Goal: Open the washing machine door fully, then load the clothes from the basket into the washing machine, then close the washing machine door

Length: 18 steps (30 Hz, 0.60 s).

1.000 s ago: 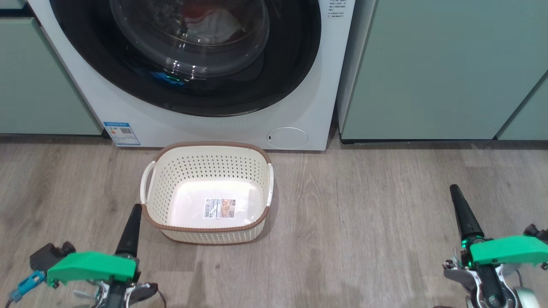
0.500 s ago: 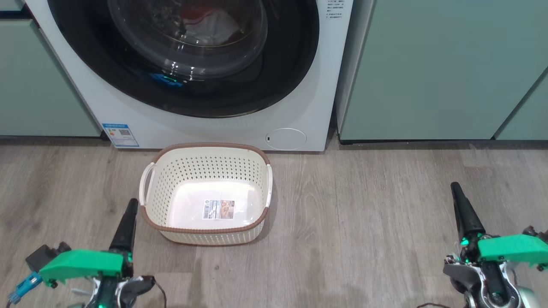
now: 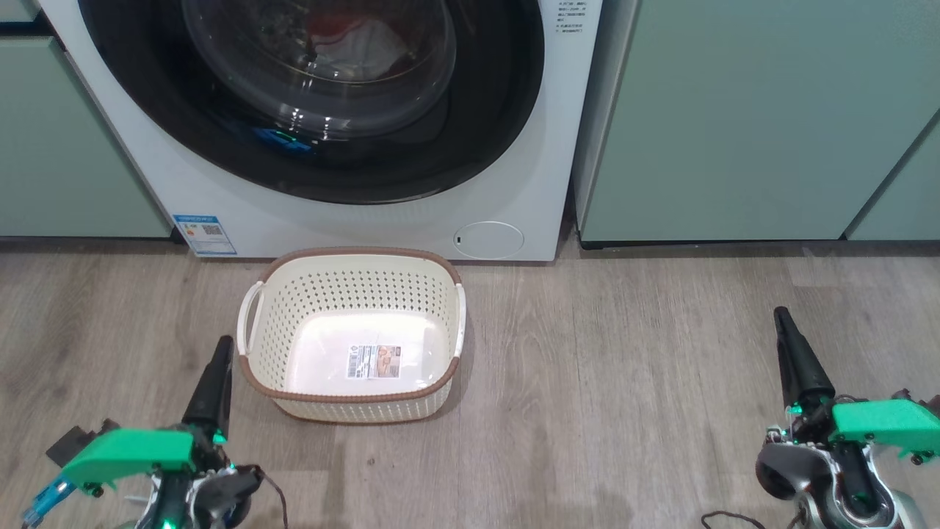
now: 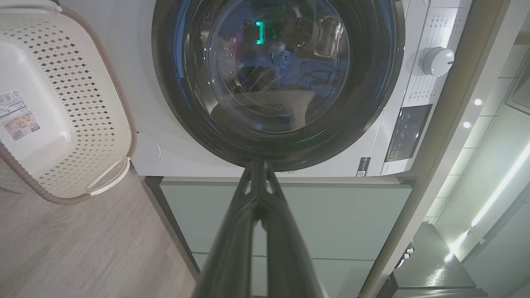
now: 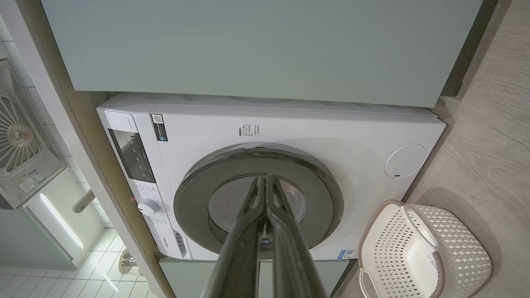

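Observation:
The washing machine stands white at the top of the head view. The washing machine door lies flat against its front, black rim around clear glass. Red and white clothes show behind the glass. On the floor in front sits the cream basket, with only a sticker on its bottom. My left gripper is shut just left of the basket, holding nothing. My right gripper is shut over bare floor far to the right. The left wrist view has the left gripper pointing at the door. The right gripper points at the door.
Pale green cabinets flank the washer on both sides. Wood-look floor spreads between the basket and my right arm. A round white flap sits low on the washer's right, a blue label low on its left.
The head view has shifted slightly. My left arm has shifted a little toward the left. Both grippers stay shut; door and basket are unmoved.

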Tool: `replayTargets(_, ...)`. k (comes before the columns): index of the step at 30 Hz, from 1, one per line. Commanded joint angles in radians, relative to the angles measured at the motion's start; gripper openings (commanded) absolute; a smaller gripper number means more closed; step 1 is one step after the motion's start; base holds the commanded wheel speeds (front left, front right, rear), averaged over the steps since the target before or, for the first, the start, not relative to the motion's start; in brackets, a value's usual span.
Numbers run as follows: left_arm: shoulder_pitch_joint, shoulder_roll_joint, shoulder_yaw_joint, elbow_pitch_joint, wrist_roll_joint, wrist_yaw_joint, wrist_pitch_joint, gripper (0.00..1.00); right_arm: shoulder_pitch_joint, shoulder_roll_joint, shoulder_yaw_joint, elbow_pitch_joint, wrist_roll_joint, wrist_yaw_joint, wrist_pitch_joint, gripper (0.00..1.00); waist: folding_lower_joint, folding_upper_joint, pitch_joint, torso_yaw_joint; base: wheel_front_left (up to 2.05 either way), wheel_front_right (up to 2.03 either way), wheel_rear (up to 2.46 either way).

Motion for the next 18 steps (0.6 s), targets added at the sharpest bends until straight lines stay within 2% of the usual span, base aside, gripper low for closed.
replayTargets(1,-0.055,0.007,0.039,-0.029,-0.017,-0.009,0.008,0.0,-0.05,-0.013,0.017,-0.029,0.019,0.0,0.006,0.0,0.0,0.0,0.0,0.0,0.0,0.0,0.0)
replayTargets(18,-0.055,0.007,0.039,-0.029,-0.017,-0.009,0.008,0.0,-0.05,-0.012,0.017,-0.029,0.019,0.0,0.006,0.0,0.0,0.0,0.0,0.0,0.0,0.0,0.0)
